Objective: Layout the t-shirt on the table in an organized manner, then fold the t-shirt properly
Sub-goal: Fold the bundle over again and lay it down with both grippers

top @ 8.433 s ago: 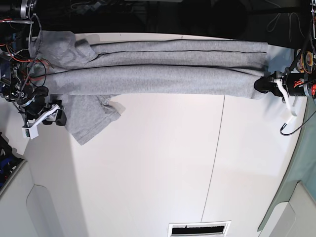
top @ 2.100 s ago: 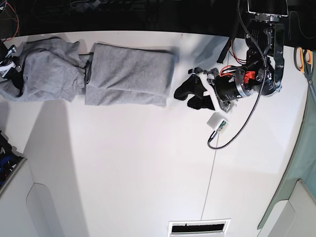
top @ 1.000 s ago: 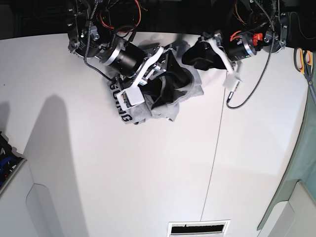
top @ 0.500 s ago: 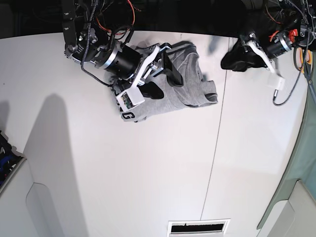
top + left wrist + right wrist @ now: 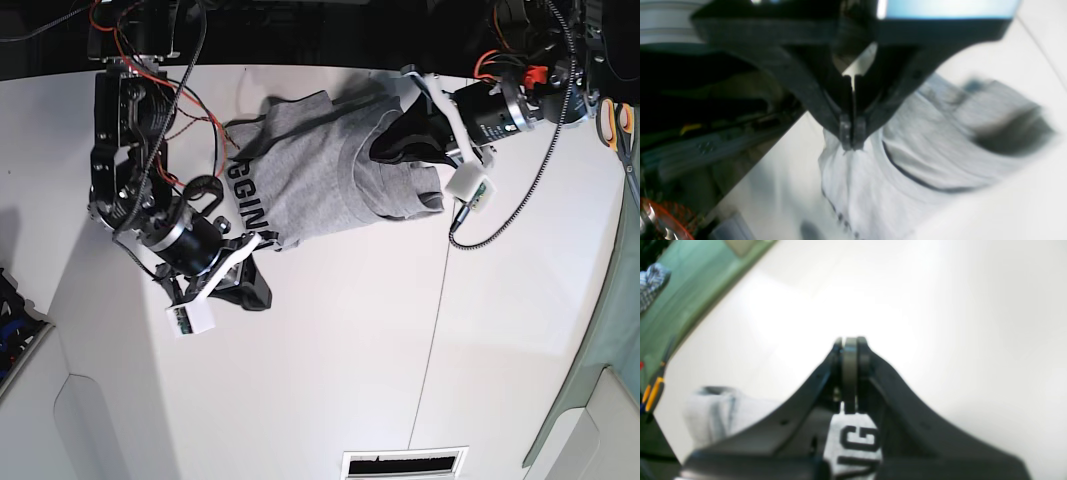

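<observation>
The grey t-shirt lies bunched at the back of the white table, its black lettering along the left edge. In the base view my left gripper reaches in from the right. The left wrist view shows that gripper shut, with its tips empty above the t-shirt. My right gripper sits at the shirt's near-left corner. In the right wrist view it is shut, and a lettered strip of t-shirt runs below its fingers.
A thin dark seam crosses the table. Orange-handled scissors lie at the far right edge, beside a green surface. A vent slot sits at the near edge. Cables trail from both arms.
Both grippers have shut. The right gripper moved forward and to its own right. The left gripper came back from the right over the shirt, which lies about as wide as before.
</observation>
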